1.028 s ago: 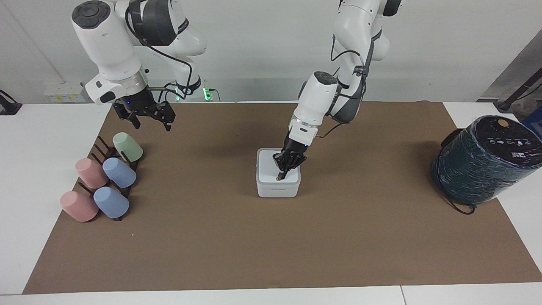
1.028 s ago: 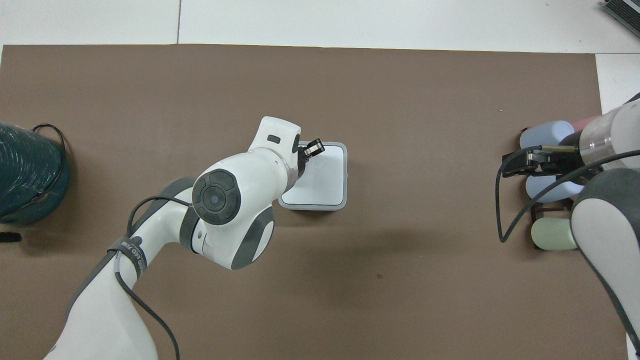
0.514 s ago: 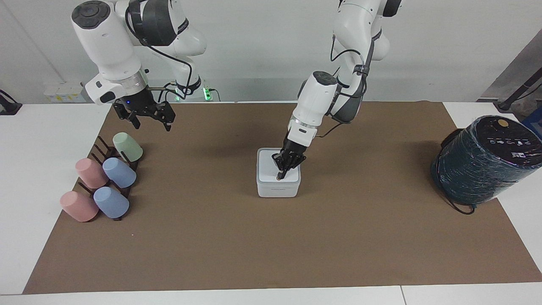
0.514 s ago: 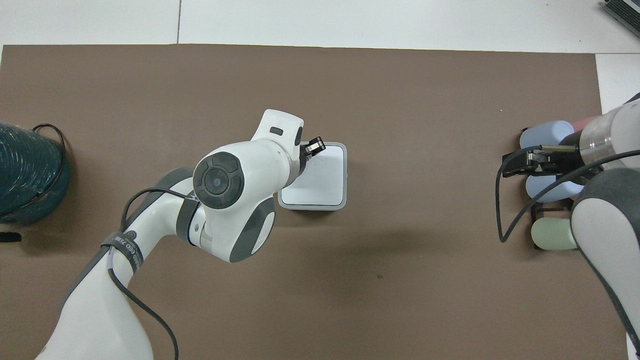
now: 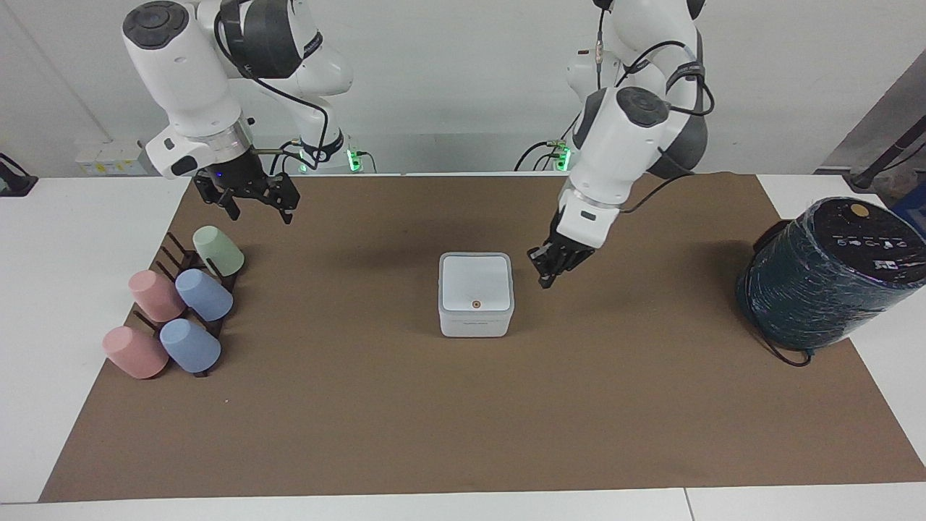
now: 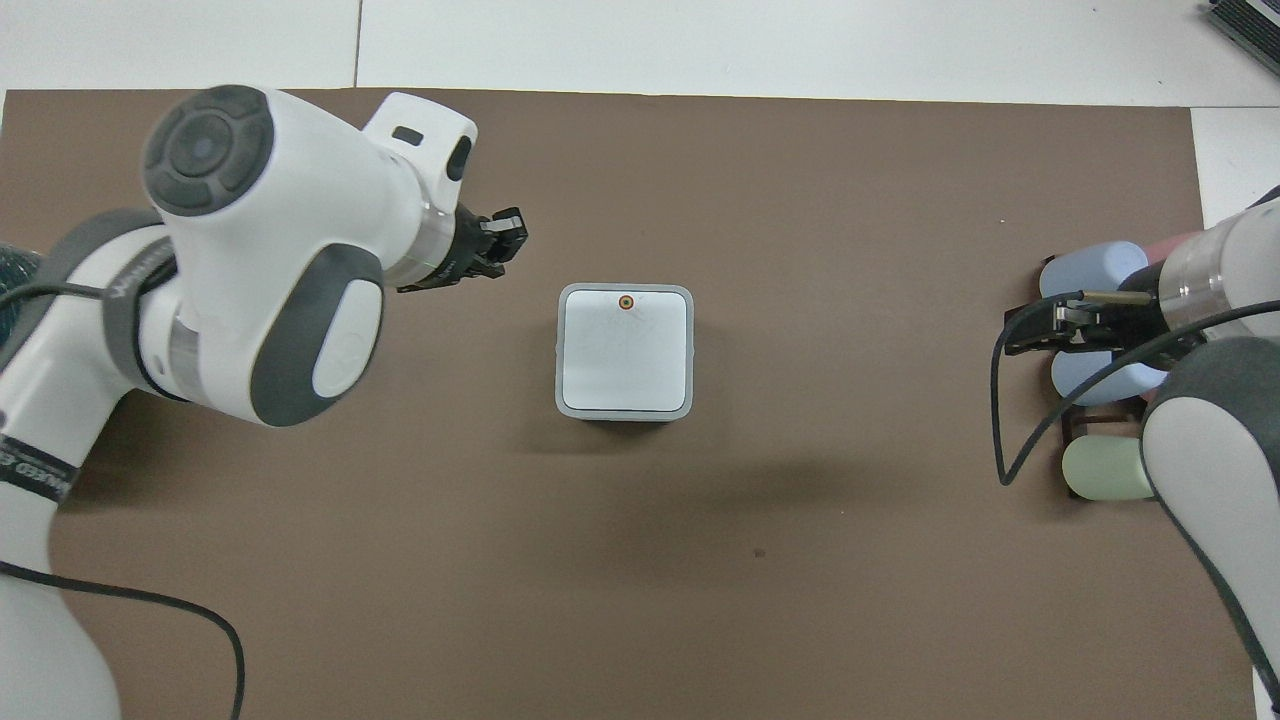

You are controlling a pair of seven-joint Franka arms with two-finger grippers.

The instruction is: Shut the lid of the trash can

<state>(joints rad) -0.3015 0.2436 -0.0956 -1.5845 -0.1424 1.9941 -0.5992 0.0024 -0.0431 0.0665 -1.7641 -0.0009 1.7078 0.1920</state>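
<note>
- Sitting flat on the can (image 5: 475, 318), the lid (image 5: 476, 281) looks fully down, so the task seems done or nearly done.
- The can stands in the middle of the brown mat (image 5: 463, 405), well apart from the cups (image 5: 181, 311) at the right arm's end and from the dark wrapped cylinder (image 5: 825, 275) at the left arm's end.
- The orange dot (image 6: 626, 301) marks the edge of the lid that is farther from the robots.
- The can is probably light, stiff plastic with smooth sides, so a sideways push could make it slide on the mat.
- The lid is thin and hinged; it needs no pinching, only a soft press straight down near the dot, where the free edge appears to be.
- A hard press looks unnecessary and could tip or crack such a small box.
- The left gripper (image 5: 551, 269) hangs over the mat just beside the can, toward the left arm's end, and touches nothing; its fingers appear pressed together and hold nothing.
- The right gripper (image 5: 249, 202) waits above the cups, fingers spread, also empty.
</note>
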